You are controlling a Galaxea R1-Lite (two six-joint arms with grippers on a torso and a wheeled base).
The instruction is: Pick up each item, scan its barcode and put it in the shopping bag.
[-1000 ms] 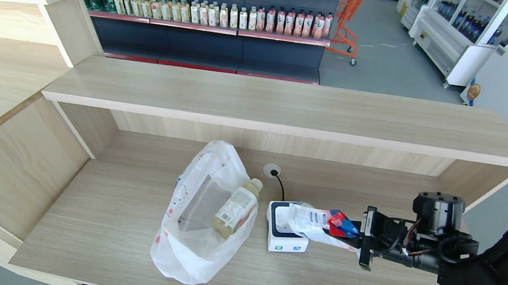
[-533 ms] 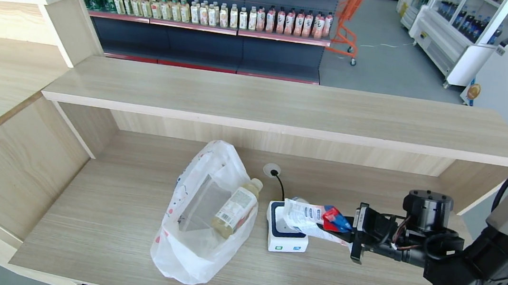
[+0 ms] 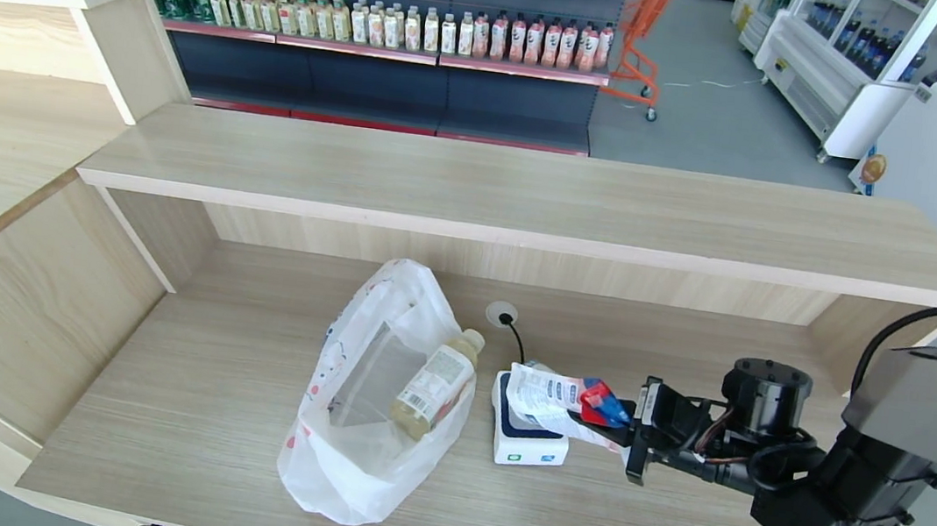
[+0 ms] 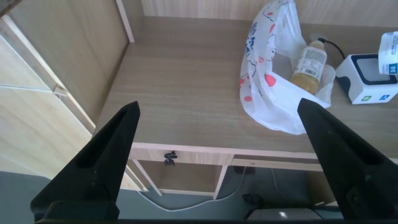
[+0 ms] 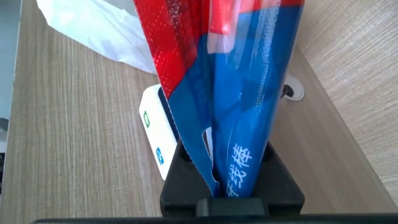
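My right gripper clamps a red, blue and white plastic packet over the white box scanner on the pale wood-grain counter. Left gripper: fingers spread wide. Stocked drink shelves behind.

The counter is pale wood-grain board with a smooth, matt face. The shopping bag is thin, crinkled, half-clear white plastic film. The bottle is clear plastic with a paper-like label. At the bag's three o'clock, the scanner has a smooth, glossy white plastic shell and a dark window. The packet is shiny, creased plastic film. The right gripper looks matt black, as does the left gripper.
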